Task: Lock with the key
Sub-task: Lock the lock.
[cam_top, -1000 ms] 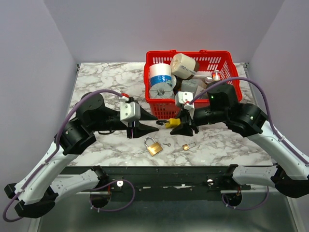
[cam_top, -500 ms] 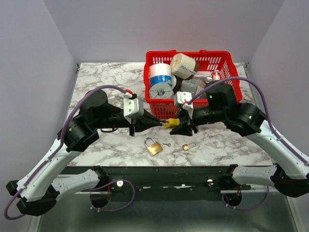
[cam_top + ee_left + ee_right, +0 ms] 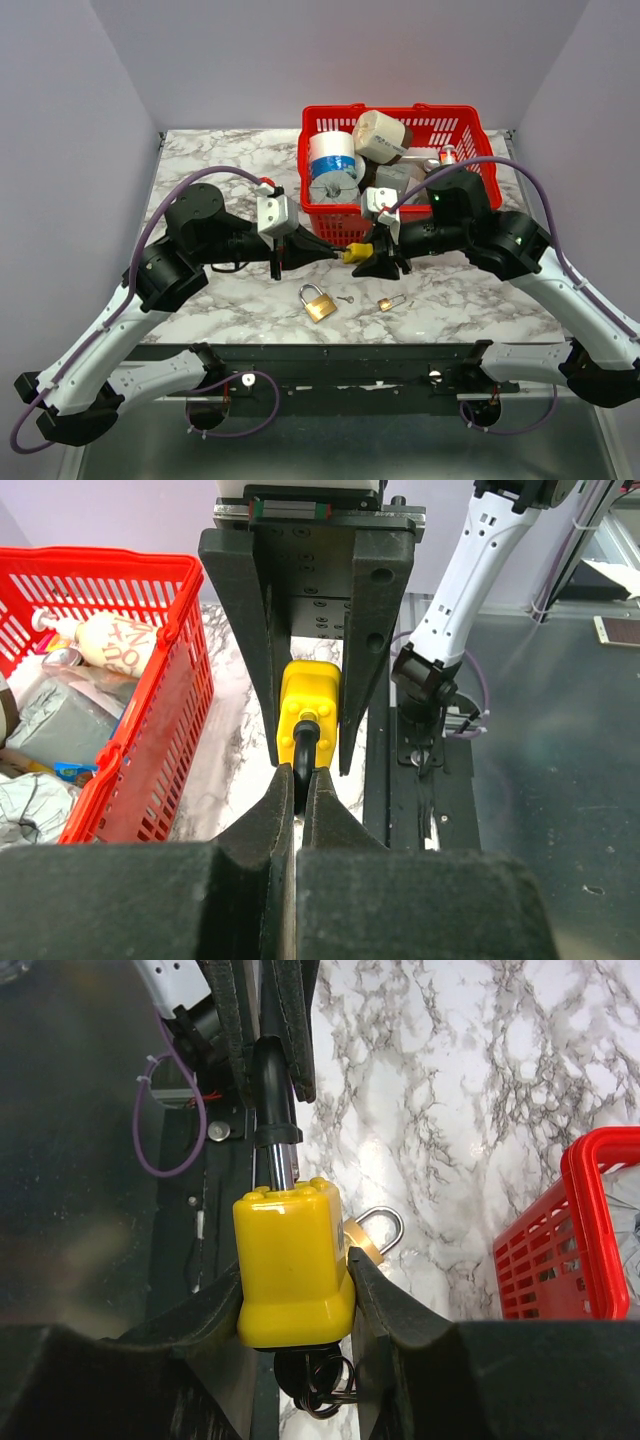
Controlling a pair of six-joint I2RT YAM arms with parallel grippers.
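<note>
Yellow padlock [image 3: 295, 1260] sits mid-frame in the top view, just below the red basket [image 3: 330, 222]. My right gripper [image 3: 297, 1285] clamps its body from both sides; my left gripper [image 3: 300, 780] is pinched tight on its shackle [image 3: 304, 742]. Its keys [image 3: 318, 1378] show beneath the body. A big brass lock [image 3: 319, 303], a loose key [image 3: 345, 299] and a small brass lock [image 3: 389, 302] lie on the marble table [image 3: 220, 160], lower centre.

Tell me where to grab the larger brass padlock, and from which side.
Probably the larger brass padlock by its body, pinched across the side edges from straight above: it lies flat on the table, and its shackle is thin.
</note>
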